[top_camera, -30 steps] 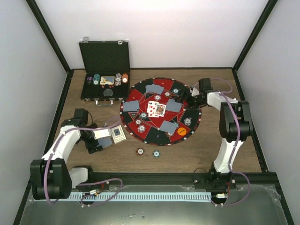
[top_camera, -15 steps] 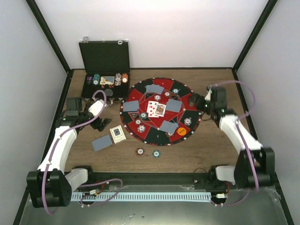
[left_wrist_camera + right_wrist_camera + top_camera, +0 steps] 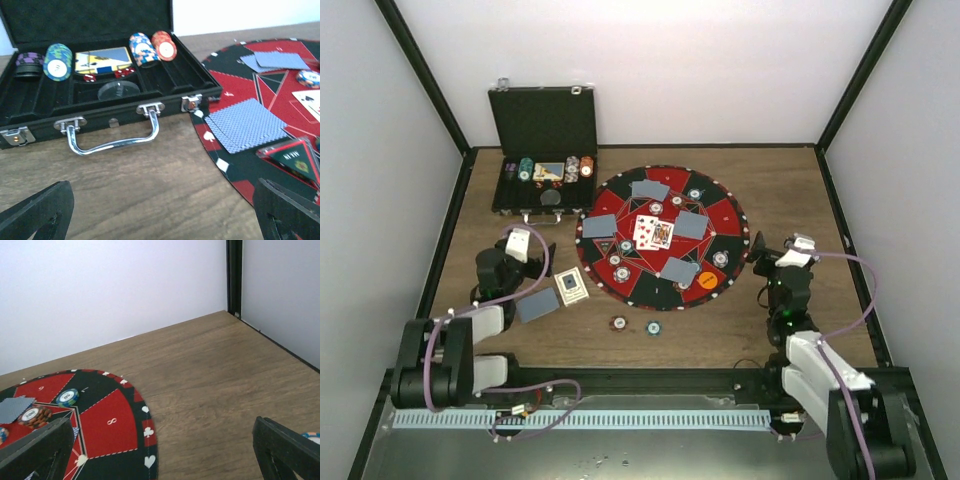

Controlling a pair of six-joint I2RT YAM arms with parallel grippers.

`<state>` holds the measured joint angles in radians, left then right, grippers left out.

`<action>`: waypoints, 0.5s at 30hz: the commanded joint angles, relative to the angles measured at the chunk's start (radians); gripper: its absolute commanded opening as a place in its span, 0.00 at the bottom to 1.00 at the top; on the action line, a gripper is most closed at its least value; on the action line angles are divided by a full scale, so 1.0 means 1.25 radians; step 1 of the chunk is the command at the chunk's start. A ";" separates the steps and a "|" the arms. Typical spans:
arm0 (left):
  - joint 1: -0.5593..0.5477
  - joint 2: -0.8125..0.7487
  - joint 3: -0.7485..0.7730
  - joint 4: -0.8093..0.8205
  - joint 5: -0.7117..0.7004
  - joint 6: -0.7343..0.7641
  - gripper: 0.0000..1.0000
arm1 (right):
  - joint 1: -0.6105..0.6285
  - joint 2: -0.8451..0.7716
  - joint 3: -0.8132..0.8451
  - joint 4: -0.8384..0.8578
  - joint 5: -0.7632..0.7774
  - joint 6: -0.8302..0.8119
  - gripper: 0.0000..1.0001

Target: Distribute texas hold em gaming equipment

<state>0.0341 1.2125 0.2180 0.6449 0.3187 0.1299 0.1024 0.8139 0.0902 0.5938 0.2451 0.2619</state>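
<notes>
Plainly, left fingers [image 3: 35, 212] spread before the felt-lined rectangular case [image 3: 172, 106]; right fingers [image 3: 287, 450] spread above round mat [image 3: 112, 425], woodgrain bench [image 3: 210, 380].

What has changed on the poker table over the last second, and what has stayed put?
Both arms rose. The left gripper, open, left the grey-blue card lying on the table beside the mat. The right gripper, open, withdrew off the mat's right side. The chips, cards on the mat and the case stayed put.

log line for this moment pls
left gripper open, empty, facing case; right gripper open, empty, beside mat; cards, chips on mat; three chips on table
</notes>
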 commanded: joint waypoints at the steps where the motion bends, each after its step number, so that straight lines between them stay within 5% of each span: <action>1: 0.002 0.076 -0.011 0.322 -0.038 -0.073 1.00 | 0.006 0.136 -0.003 0.272 0.063 -0.081 1.00; 7: 0.000 0.103 0.017 0.293 -0.068 -0.099 1.00 | 0.006 0.390 0.008 0.545 0.085 -0.148 1.00; 15: -0.002 0.007 -0.145 0.488 -0.133 -0.109 1.00 | 0.004 0.570 0.062 0.635 -0.020 -0.184 1.00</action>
<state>0.0334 1.2629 0.1169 1.0729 0.2066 0.0128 0.1024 1.4673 0.1379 1.2255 0.2680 0.0853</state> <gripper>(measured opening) 0.999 0.998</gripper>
